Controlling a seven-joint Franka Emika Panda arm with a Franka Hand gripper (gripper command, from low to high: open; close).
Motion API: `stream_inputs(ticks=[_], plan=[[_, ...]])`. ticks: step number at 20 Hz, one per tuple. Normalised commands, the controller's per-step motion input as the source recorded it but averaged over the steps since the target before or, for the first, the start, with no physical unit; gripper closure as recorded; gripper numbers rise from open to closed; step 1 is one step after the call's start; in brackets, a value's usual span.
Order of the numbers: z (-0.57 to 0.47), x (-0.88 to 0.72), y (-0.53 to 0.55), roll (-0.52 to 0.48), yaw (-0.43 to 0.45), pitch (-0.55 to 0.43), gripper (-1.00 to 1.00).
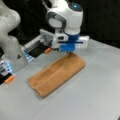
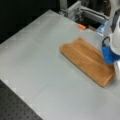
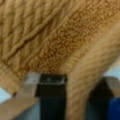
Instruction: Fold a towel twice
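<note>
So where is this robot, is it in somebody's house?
Probably not a house; more likely a robot lab. A white arm stands on a bare grey table, its gripper at one end of a folded towel, with metal rails behind.

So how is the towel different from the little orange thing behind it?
The towel is much bigger than the little orange thing. The towel lies folded into a long strip in the open middle of the table; the orange thing sits at the table's back edge by the metal frame. The gripper is down at the towel, not at the orange thing. Both look orange.
</note>
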Motion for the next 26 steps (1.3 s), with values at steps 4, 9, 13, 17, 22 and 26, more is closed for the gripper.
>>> stream_inputs(ticks=[4, 9, 13, 17, 22, 26], plan=[[-0.12, -0.17, 0.07, 0.104, -0.16, -0.109, 1.0], [-0.07, -0.32, 0.06, 0.113, -0.132, -0.089, 1.0], [-0.07, -0.38, 0.03, 0.123, -0.121, -0.086, -1.0], [-0.07, -0.33, -0.03, 0.131, -0.131, -0.115, -1.0], [-0.05, -0.3, -0.03, 0.134, -0.129, -0.113, -1.0], [-0.01, -0.32, -0.04, 0.137, -0.115, -0.088, -1.0]])
